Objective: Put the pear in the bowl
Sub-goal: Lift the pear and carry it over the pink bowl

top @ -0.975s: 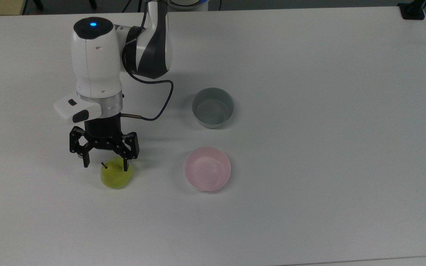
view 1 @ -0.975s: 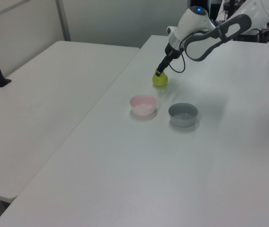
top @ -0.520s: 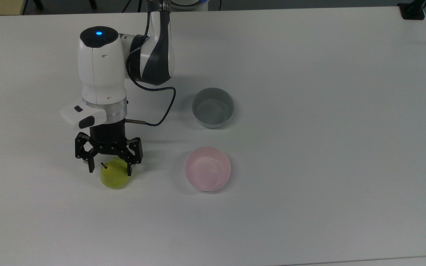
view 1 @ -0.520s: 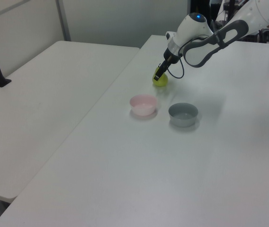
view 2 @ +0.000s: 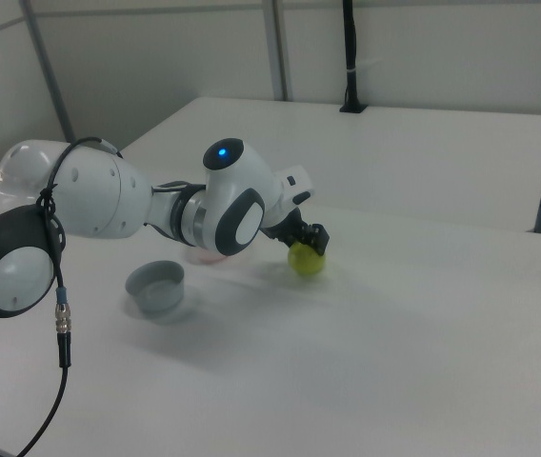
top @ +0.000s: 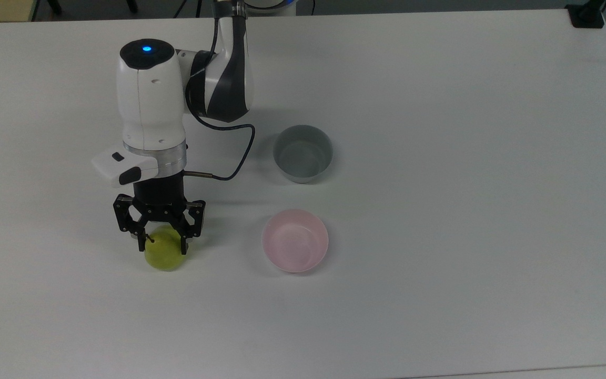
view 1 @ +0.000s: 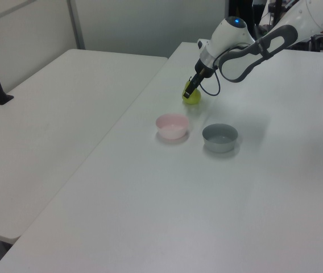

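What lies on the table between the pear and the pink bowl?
Nothing: in the top view, bare white table separates the pear from the pink bowl. The grey bowl sits off that line.

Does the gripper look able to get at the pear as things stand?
Probably yes. The gripper is already down at the pear, jaws closed on its upper part. Nothing lies between them; the pink bowl and grey bowl stand well aside.

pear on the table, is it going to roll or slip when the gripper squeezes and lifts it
The pear looks round and smooth, so it could well roll if nudged off-centre. The gripper straddles its top near the stem, where the curved skin may let it slip or twist. It seems firm rather than soft, so it should probably hold its shape on the table.
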